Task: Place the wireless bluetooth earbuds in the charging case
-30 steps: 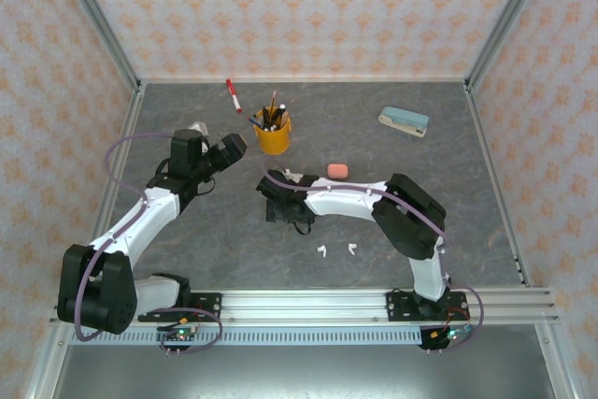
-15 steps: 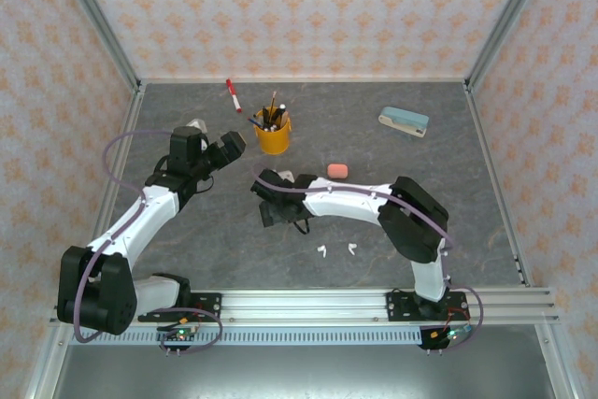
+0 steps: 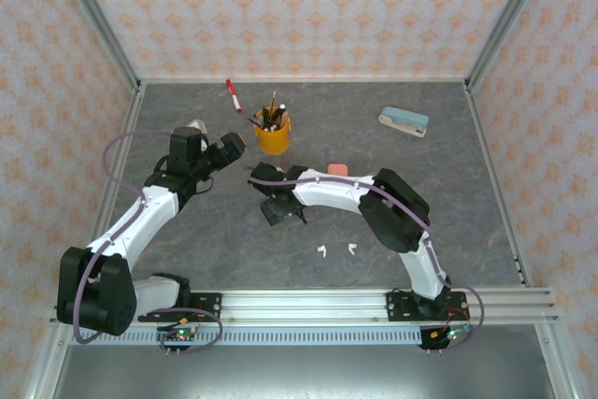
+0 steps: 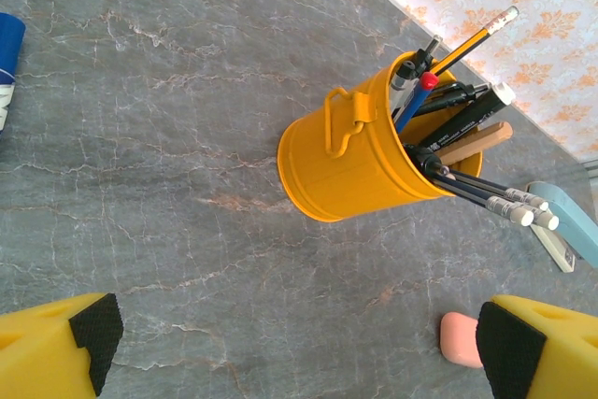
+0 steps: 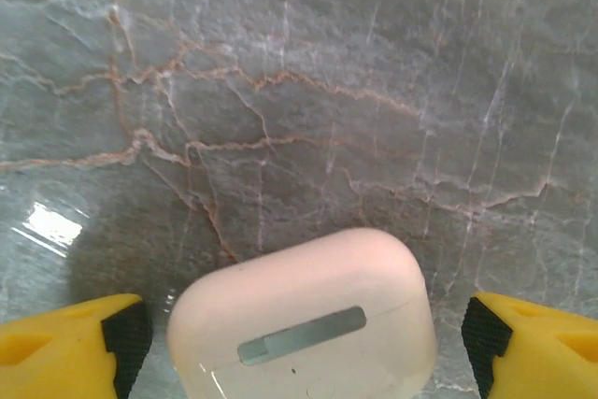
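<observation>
Near the middle of the counter's near edge, we saw the two white earbuds lying loose side by side, tiny and stemmed, well apart from either arm. Our right end effector stood wide open astride the pale, pebble-shaped charging case, touching neither side, presumably lined up to grip it. Our left end effector hung fully open and empty near the yellow pen cup.

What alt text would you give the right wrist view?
A pale, pebble-shaped charging case lies on the grey marbled table, its metal hinge strip facing up, between the open yellow fingertips of the right gripper, touching neither.
</observation>
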Robot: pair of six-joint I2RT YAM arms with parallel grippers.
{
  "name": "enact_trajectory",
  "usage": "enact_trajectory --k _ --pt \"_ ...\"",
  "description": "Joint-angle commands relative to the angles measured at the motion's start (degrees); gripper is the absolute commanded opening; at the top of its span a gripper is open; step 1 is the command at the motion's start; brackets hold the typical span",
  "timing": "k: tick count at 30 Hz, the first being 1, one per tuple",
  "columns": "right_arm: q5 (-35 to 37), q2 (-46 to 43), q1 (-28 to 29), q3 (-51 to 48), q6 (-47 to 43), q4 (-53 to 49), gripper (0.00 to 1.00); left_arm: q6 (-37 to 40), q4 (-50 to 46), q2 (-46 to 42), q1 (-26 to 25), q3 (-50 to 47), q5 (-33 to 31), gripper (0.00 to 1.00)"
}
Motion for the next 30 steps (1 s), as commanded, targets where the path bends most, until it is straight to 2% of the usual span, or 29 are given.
enact_trajectory --k 1,10,14,19,25,30 --pt "1.9 2.1 -0.8 1.6 -2.1 -2.7 0.89 1.1 -0.8 -1.3 0.1 1.7 -1.1 1.00" --pt "-1.2 3.0 -0.8 0.6 3.4 -2.0 0.79 0.7 0.3 -0.9 0.1 1.3 -0.5 1.00" --pt "-1.3 2.5 -0.8 -0.8 9.2 -2.3 0.72 0.2 1.2 -0.5 0.1 1.0 0.1 1.00" --pt "0.0 1.3 -0.9 -1.8 21.1 -4.0 0.60 -0.2 2.0 -0.1 0.1 0.8 1.0 1.00" --pt "2.1 -0.8 -0.8 -3.9 33.4 -4.7 0.62 -0.8 3.1 0.7 0.0 0.3 2.1 1.00" --pt "5.4 -0.4 -0.8 -2.2 34.5 -8.1 0.76 -1.2 3.8 1.2 0.0 0.1 2.8 1.00"
